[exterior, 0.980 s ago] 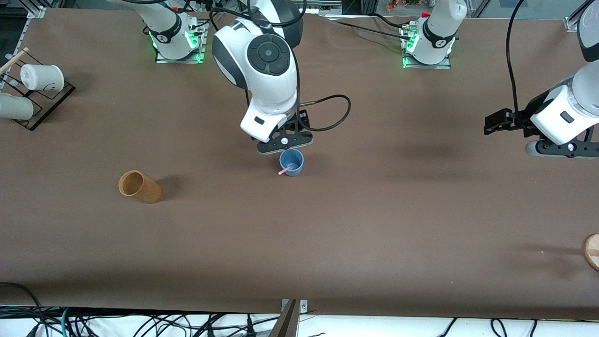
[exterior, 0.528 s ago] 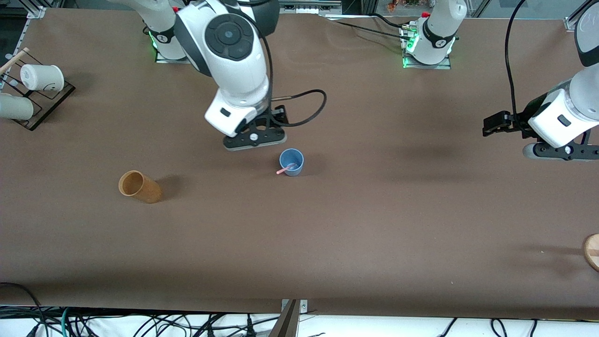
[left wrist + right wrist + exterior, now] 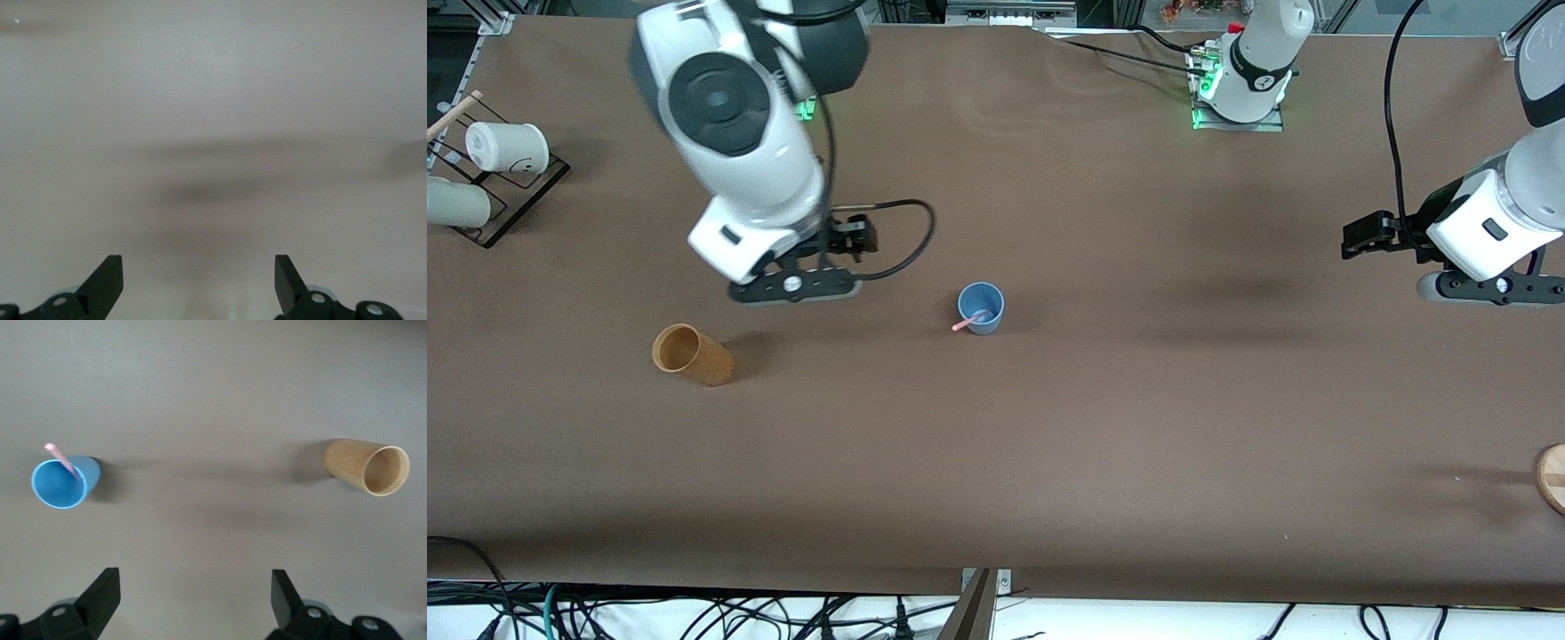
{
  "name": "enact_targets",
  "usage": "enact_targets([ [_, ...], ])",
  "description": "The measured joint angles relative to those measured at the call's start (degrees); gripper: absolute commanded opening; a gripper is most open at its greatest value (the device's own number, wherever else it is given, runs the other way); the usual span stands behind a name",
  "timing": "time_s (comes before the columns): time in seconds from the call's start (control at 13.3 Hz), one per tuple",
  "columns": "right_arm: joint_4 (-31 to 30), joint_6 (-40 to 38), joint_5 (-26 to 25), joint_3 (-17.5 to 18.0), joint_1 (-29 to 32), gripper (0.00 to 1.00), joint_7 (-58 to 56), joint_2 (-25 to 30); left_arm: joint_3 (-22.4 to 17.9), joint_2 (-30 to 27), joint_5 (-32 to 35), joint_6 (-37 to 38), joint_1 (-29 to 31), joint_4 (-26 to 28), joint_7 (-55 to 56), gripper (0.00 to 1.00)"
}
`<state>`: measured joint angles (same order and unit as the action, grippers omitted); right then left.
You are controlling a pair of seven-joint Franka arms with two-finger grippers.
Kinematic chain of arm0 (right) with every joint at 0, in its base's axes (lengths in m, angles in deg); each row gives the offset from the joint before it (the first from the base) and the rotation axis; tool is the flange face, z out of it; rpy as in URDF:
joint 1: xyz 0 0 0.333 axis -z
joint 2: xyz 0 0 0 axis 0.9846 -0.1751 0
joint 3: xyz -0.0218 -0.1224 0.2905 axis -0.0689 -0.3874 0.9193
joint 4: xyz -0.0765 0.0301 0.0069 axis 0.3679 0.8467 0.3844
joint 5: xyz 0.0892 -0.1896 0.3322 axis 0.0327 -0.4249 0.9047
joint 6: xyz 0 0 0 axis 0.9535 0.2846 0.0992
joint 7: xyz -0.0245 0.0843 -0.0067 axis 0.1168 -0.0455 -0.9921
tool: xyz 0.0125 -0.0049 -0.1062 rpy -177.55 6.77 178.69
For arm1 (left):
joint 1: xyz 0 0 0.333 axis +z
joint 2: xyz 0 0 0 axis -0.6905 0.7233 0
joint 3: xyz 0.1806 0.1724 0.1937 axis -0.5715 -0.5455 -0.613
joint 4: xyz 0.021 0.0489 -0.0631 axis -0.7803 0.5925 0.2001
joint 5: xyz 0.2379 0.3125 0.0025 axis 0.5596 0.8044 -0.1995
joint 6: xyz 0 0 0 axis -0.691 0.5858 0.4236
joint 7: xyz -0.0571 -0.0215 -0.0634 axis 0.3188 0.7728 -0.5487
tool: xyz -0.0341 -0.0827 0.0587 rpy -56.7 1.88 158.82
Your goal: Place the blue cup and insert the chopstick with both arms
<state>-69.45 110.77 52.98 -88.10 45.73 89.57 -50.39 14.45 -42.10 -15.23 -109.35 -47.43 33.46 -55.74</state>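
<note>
The blue cup (image 3: 982, 308) stands upright near the middle of the table. The pale-pink chopstick (image 3: 966, 323) leans inside it, one end poking over the rim. Both also show in the right wrist view, the cup (image 3: 62, 482) and the chopstick (image 3: 63, 460). My right gripper (image 3: 793, 289) is open and empty, up over bare table between the blue cup and the tan cup; its fingers (image 3: 103, 593) stand wide apart. My left gripper (image 3: 1485, 286) is open and empty, up over the table at the left arm's end; its fingers (image 3: 107, 280) frame only bare table.
A tan cup (image 3: 691, 354) stands upright on the table toward the right arm's end, also in the right wrist view (image 3: 367, 465). A rack with white paper cups (image 3: 505, 147) stands at that end. A wooden disc (image 3: 1552, 477) sits at the left arm's end.
My right gripper has moved away from above the blue cup toward the right arm's end, leaving the chopstick in the cup. The left arm has barely shifted.
</note>
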Motion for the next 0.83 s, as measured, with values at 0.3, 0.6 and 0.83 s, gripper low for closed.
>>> enact_targets([
  [0.3, -14.67, 7.5, 0.71, 0.06, 8.78, 1.0, -1.83, 8.95, 0.15, 0.01, 0.0, 0.0, -0.03, 0.0, -0.05, 1.0],
  [0.6, -27.99, 12.28, 0.5, 1.68, 18.72, 1.0, -7.52, 19.06, 0.17, 0.01, 0.0, 0.0, -0.03, 0.0, -0.07, 1.0],
  [0.83, -29.76, 12.59, -0.16, 2.9, 25.02, 1.0, -13.25, 22.25, 0.17, 0.02, 0.0, 0.0, -0.03, 0.0, -0.07, 1.0],
])
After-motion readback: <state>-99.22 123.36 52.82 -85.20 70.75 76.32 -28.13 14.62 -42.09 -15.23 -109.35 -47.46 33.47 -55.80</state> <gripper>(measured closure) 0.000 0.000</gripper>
